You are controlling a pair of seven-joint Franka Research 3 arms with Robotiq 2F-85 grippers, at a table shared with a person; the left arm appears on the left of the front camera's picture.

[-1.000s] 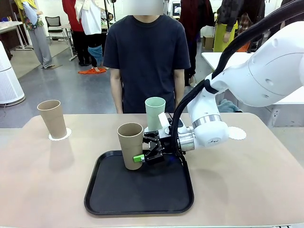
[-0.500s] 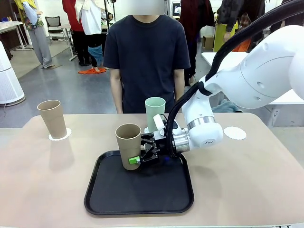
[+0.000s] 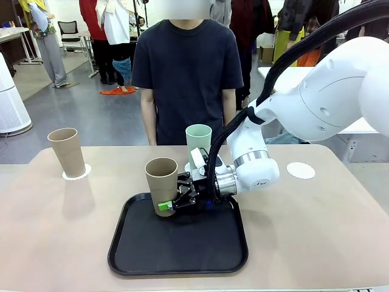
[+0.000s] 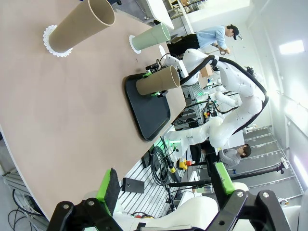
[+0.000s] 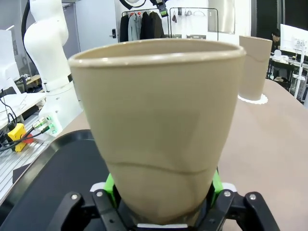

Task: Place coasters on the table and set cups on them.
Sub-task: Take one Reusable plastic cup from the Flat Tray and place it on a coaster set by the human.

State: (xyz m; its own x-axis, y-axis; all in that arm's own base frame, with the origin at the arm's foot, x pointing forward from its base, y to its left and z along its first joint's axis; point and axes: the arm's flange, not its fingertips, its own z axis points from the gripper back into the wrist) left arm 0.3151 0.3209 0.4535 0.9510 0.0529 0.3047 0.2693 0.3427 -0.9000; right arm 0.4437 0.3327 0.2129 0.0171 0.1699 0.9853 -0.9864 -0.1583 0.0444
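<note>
A tan cup stands at the back left of the black tray, tilted slightly, and my right gripper is shut on its lower part. In the right wrist view this cup sits between the green pads. A second tan cup stands on a coaster at the far left of the table. The mint green cup stands behind the tray, on a coaster. A bare coaster lies at the right. My left gripper is open, far from the table.
A person in a dark shirt stands at the far edge behind the green cup, arms down. The front half of the tray is bare. A white table stands behind on the right.
My right gripper has slid left along the tray's back edge with the tan cup and has gone from open around it to shut on it.
</note>
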